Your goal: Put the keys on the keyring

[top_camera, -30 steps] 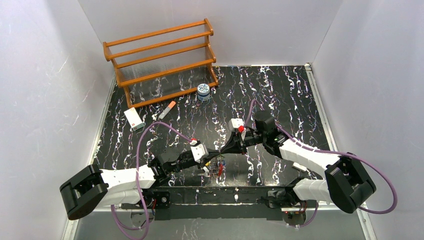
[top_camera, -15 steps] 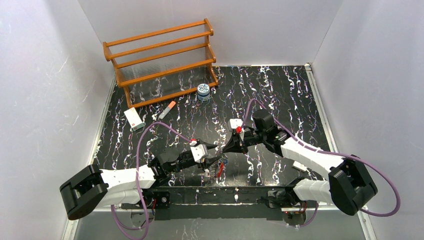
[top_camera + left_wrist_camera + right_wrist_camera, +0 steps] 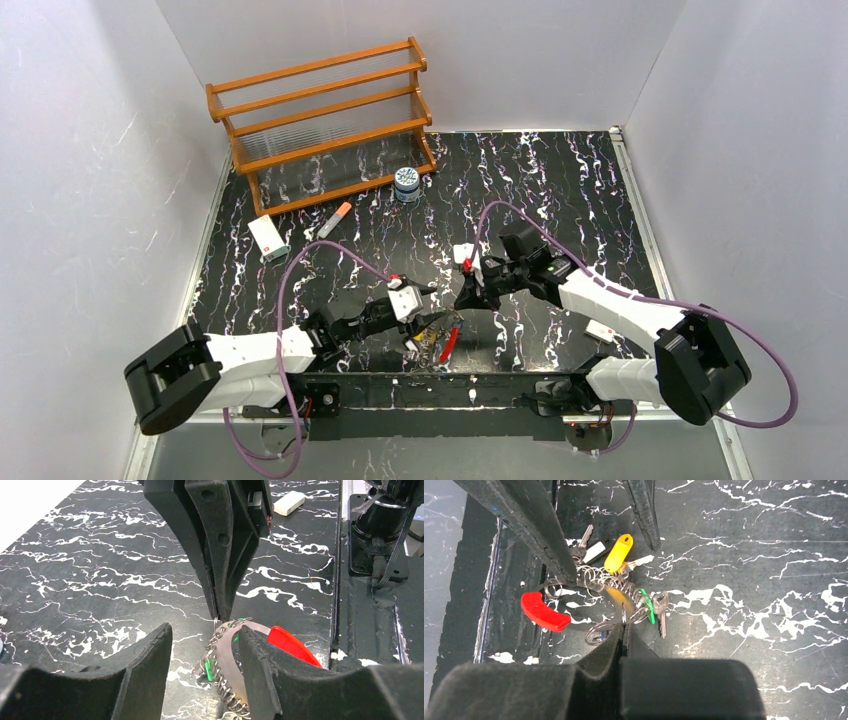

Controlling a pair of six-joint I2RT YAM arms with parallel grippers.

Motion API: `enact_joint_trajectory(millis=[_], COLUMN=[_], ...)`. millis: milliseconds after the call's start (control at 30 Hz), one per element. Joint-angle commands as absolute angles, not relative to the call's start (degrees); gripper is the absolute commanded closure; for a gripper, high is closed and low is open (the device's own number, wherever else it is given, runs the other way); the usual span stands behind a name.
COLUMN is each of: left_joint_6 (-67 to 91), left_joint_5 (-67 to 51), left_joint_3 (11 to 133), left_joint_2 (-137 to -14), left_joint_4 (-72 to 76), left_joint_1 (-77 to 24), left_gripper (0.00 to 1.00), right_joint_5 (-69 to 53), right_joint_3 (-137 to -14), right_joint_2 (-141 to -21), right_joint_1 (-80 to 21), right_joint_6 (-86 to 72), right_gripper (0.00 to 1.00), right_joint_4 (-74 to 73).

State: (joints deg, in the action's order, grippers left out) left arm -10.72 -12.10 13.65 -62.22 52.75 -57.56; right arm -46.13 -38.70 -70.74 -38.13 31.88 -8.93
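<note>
The keyring, a thin silver band with a red section, hangs from my right gripper above the black marbled table near its front edge, with coiled wire rings strung along it. Keys hang from it: a yellow-headed key, a green-headed key and a plain silver one. My right gripper is shut on a small wire ring of a key at the band; in the left wrist view the right gripper comes down from above. My left gripper stands open astride the keyring, whose band lies close to the right finger.
A wooden rack stands at the back left, with a blue-white jar, an orange-tipped marker and a white box in front of it. A white block lies near the right arm. The arms' base rail runs just in front of the keyring.
My left gripper has opened and let go of the keyring. The bunch still hangs near the front edge. The right gripper has moved right and down, still shut.
</note>
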Motion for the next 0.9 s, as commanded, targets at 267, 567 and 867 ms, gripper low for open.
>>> enact_joint_trajectory(millis=[267,567,867], left_joint_6=[-11.86,-11.18,-11.99], left_joint_5=[-17.84,-17.95,-15.89], left_joint_3=[19.03,20.62,22.17], left_joint_2=[-68.33,-71.25,-71.8], left_joint_4=[50.75,48.26,42.76], left_joint_1=[-57.66,-57.66,-57.66], left_gripper=[0.59,0.67,0.83], right_joint_5=[-44.18,-43.73,-42.69], right_joint_3=[-42.68,-43.83,-44.08], right_joint_2=[-72.96,-73.28,-73.28], right_joint_1=[-40.53,-42.29,-43.31], right_joint_6=[35.52,35.54,35.6], right_gripper=[0.99,0.99,0.99], right_joint_4=[-14.16,-14.41,-14.29])
